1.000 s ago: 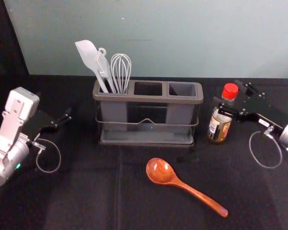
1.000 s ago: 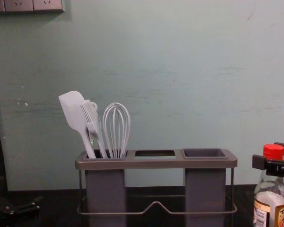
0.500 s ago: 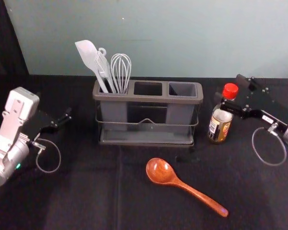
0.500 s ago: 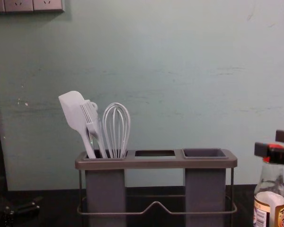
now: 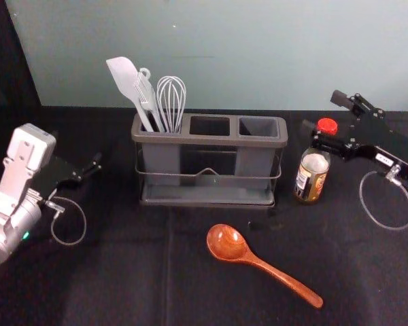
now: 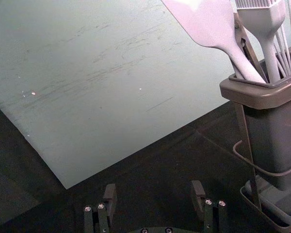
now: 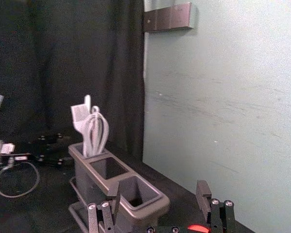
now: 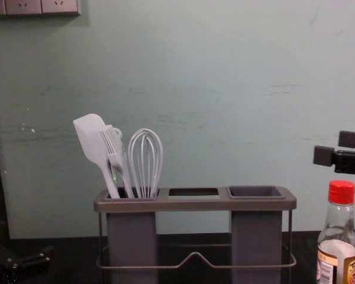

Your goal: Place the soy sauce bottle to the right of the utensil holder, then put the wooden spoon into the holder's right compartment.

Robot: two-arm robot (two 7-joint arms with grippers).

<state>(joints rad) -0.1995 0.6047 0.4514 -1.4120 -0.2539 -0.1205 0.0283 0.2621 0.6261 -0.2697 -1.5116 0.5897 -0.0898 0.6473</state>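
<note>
At far left, apparently parked, the black left gripper [image 6: 153, 191], empty with fingers spread wide. Next, the grey plastic utensil holder [image 5: 211, 140], with a white spatula [image 8: 92, 139], white brush [image 8: 115, 161] and white whisk [image 8: 147, 193] in its left compartment. In front, flat on black cloth [image 5: 122, 272], the reddish-brown wooden spoon [image 5: 226, 242], untouched, with handle [image 5: 285, 278] toward the right. Just right of the holder, upright, the clear glass soy sauce bottle [image 8: 338, 236] with red cap [image 8: 342, 193]. Above the cap and apart from it, the black right gripper [image 8: 335, 148], wide open, holding nothing.

Bottle step seemingly done. Next, move well clear of the cap, come down over the spoon handle, grip, then lift toward the right compartment [image 5: 258, 125].
</note>
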